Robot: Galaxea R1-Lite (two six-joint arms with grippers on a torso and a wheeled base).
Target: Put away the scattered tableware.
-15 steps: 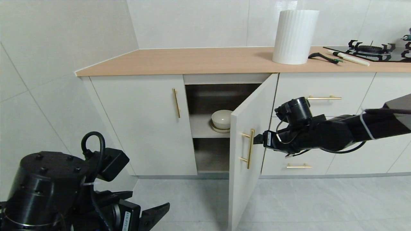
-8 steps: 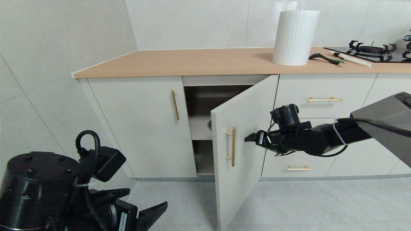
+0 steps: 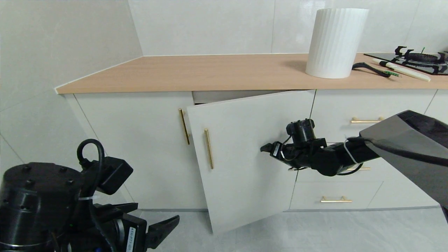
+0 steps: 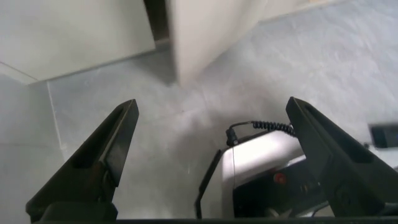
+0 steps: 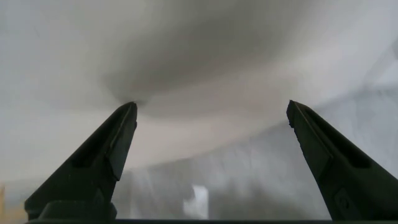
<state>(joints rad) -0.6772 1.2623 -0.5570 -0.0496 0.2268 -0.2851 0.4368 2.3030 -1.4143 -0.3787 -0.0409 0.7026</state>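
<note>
The white cabinet door [image 3: 245,157] with a gold bar handle [image 3: 208,148] stands slightly ajar under the wooden countertop [image 3: 196,71], covering the cupboard's inside. My right gripper [image 3: 266,148] is against the door's outer face, right of the handle. In the right wrist view the right gripper [image 5: 211,124] is open, with only the pale door surface between its fingers. My left gripper [image 3: 161,229] hangs low at the front left over the floor. In the left wrist view the left gripper [image 4: 211,124] is open and holds nothing.
A tall white ribbed container [image 3: 334,42] stands on the countertop. Right of it lie a black utensil [image 3: 371,67] and a pale stick-like utensil [image 3: 402,68], beside a gas hob [image 3: 418,57]. Drawers with gold handles [image 3: 365,120] sit right of the door. Grey tiled floor [image 4: 186,106] lies below.
The door has swung from wide open to nearly shut with my right gripper following against it. The bowl on the shelf is now hidden. The head camera has shifted too.
</note>
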